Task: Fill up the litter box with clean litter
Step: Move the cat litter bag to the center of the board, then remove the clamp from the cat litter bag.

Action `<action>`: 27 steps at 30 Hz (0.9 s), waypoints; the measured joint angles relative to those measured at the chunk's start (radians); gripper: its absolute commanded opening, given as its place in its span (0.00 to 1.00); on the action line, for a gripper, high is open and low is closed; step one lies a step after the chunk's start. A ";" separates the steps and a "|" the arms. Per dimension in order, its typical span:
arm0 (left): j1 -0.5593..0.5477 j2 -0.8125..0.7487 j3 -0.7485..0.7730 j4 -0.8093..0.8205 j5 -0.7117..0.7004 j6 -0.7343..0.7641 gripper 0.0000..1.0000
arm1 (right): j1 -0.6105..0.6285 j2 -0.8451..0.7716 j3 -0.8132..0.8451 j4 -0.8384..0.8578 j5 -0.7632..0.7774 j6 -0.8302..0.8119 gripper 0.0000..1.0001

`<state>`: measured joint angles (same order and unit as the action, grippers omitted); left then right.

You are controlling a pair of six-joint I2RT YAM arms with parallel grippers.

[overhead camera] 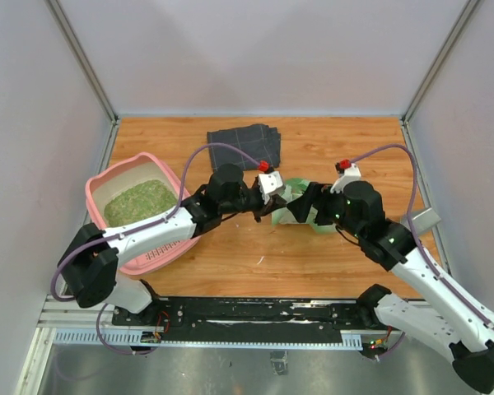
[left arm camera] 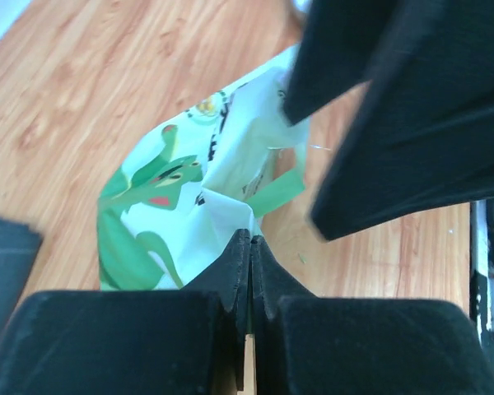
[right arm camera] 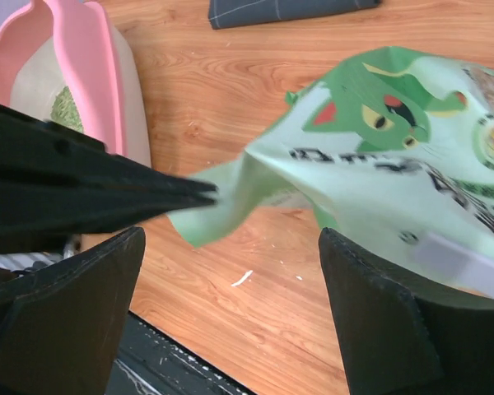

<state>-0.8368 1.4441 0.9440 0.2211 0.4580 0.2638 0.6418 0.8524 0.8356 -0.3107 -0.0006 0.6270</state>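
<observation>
Litter box (overhead camera: 95,193) sits left on the counter (overhead camera: 230,255), litter (overhead camera: 140,202) inside (partly full). Left jaws pinch the bag (right arm camera: 395,156) corner; right jaws wide beside it. Regrip firmly, keeping the mouth up before lifting.

The bench (overhead camera: 230,255) is showing smooth wood grain with a light sheen, the litter box (overhead camera: 95,185) is looking like smooth pink plastic, and the clean litter (overhead camera: 140,202) is lying rough and grainy. The bag (right arm camera: 395,156) is crinkling as thin glossy plastic film, the cloth (overhead camera: 243,144) is reading matt woven grey, and the left claw (left arm camera: 249,247) is looking matt black.
</observation>
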 measured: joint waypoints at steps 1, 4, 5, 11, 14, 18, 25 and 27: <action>0.000 -0.010 0.000 -0.003 -0.035 -0.028 0.00 | 0.000 -0.026 -0.019 0.000 0.010 0.000 0.90; 0.000 -0.038 0.010 -0.046 -0.131 -0.111 0.00 | 0.000 -0.080 -0.059 -0.001 0.051 -0.001 0.92; 0.000 -0.045 0.016 -0.066 -0.165 -0.137 0.00 | 0.000 -0.093 -0.065 -0.005 0.065 0.000 0.93; 0.018 -0.095 0.047 -0.176 -0.319 -0.333 0.00 | 0.000 -0.183 -0.095 -0.005 0.143 0.063 0.98; 0.045 -0.135 0.044 -0.210 -0.356 -0.429 0.00 | 0.000 -0.263 -0.156 0.018 0.168 0.127 0.99; 0.069 -0.198 0.024 -0.239 -0.388 -0.505 0.00 | 0.000 -0.322 -0.219 0.047 0.190 0.134 0.99; 0.119 -0.245 0.024 -0.302 -0.355 -0.577 0.00 | 0.000 -0.148 -0.113 0.050 0.191 -0.244 0.95; 0.145 -0.249 0.024 -0.307 -0.323 -0.595 0.00 | 0.000 -0.084 -0.027 0.033 0.162 -0.407 0.95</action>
<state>-0.6914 1.1954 0.9680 -0.0856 0.1349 -0.3313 0.6418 0.7689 0.8085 -0.2775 0.1616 0.2199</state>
